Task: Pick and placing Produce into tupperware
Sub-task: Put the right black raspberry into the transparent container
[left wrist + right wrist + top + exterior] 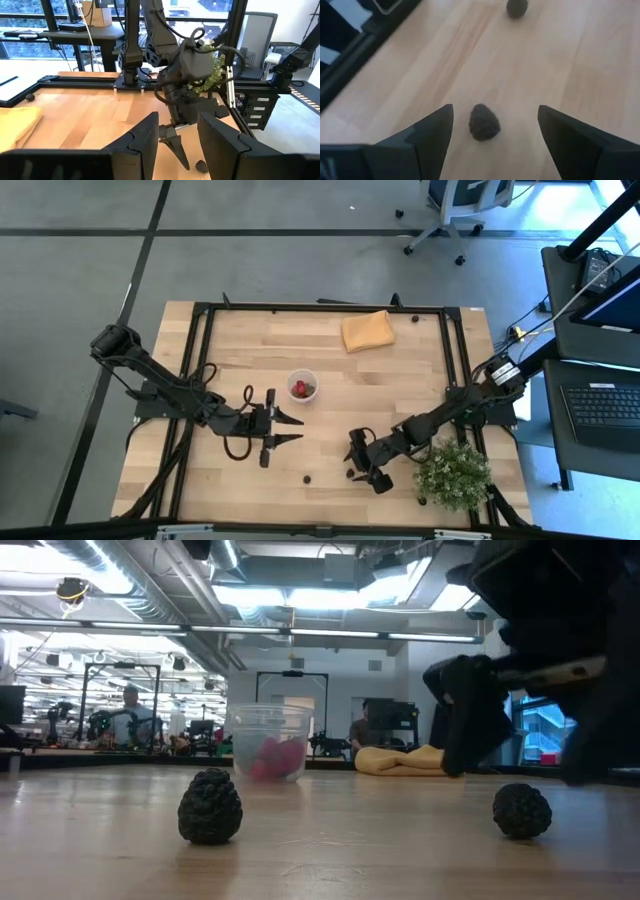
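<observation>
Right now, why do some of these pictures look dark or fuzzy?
Low view: bright ceiling lights leave the right gripper a backlit silhouette, and the tupperware looks soft. Right wrist view: the dark berry is slightly blurred. High view: evenly lit.

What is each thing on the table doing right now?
Tupperware cup: upright, no lid, red and dark fruit pieces inside.
Dark berry: lying loose on the wood, between the right end effector's fingers, untouched.
Second dark berry: loose on the table, nearer the front edge.
Orange cloth: folded, lying flat near the back edge.
Green plant: standing at the front right corner.
Right end effector: open, low over the berry.
Left end effector: open, empty, beside the cup.
</observation>
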You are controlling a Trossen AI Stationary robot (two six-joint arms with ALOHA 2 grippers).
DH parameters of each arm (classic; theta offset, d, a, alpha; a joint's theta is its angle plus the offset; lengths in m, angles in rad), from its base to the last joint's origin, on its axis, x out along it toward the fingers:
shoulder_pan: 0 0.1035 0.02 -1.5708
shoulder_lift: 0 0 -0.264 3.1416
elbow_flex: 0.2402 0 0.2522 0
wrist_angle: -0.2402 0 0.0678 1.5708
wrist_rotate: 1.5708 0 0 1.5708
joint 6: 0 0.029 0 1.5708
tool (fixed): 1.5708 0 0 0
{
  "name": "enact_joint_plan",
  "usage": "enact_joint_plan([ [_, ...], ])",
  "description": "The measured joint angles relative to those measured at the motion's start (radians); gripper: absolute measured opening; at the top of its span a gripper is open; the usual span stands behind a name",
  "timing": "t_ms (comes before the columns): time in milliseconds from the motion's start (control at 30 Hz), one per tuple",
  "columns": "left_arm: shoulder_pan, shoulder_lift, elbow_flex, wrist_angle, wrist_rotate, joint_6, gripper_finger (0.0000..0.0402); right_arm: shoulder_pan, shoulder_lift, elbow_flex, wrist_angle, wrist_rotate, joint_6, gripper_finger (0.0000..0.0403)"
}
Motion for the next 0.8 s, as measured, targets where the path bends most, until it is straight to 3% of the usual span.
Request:
enact_joint_plan([
  [333, 0.002, 0.000, 0.000, -0.002, 0.000, 0.004, 0.0130, 0.013, 0.051, 0.000, -0.001, 0.000, -0.019, 0.0283],
  [800, 0.002, 0.000, 0.000, -0.010, 0.000, 0.004, 0.0130, 0.013, 0.065, 0.001, 0.003, 0.003, -0.017, 0.0170],
])
